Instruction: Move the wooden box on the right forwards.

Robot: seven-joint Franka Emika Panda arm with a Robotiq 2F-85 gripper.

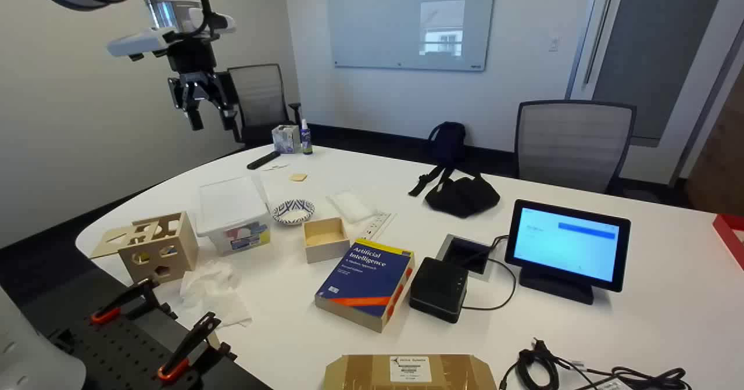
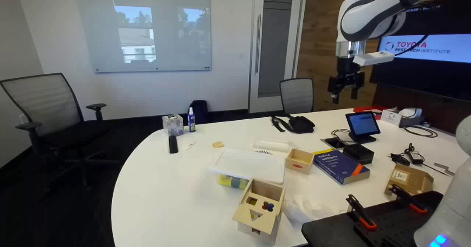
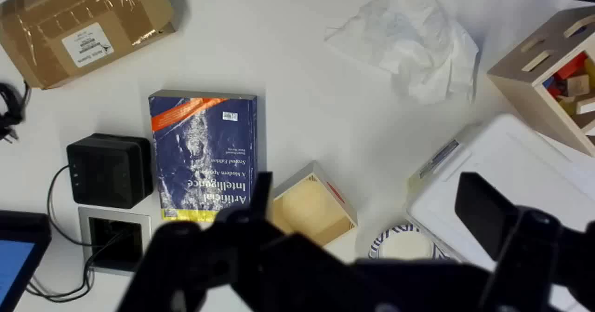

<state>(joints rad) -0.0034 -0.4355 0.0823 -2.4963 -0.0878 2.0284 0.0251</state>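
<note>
The wooden box (image 1: 326, 252) is small, light tan and open-topped, and sits on the white table beside the blue book (image 1: 366, 276). In an exterior view the box (image 2: 299, 166) shows a red mark on its wall. In the wrist view the box (image 3: 310, 207) looks empty, and the left finger and gripper body hide part of it. My gripper (image 1: 213, 121) is open and empty, high above the table and apart from the box. It also shows in an exterior view (image 2: 345, 95) and in the wrist view (image 3: 365, 195), with its fingers wide apart.
A white-lidded plastic bin (image 1: 232, 204), a patterned bowl (image 1: 293, 211) and a wooden cube with holes (image 1: 177, 250) stand near the box. A crumpled tissue (image 3: 409, 37), black device (image 1: 439, 288), screen (image 1: 569, 244) and cardboard box (image 3: 88, 28) also lie on the table.
</note>
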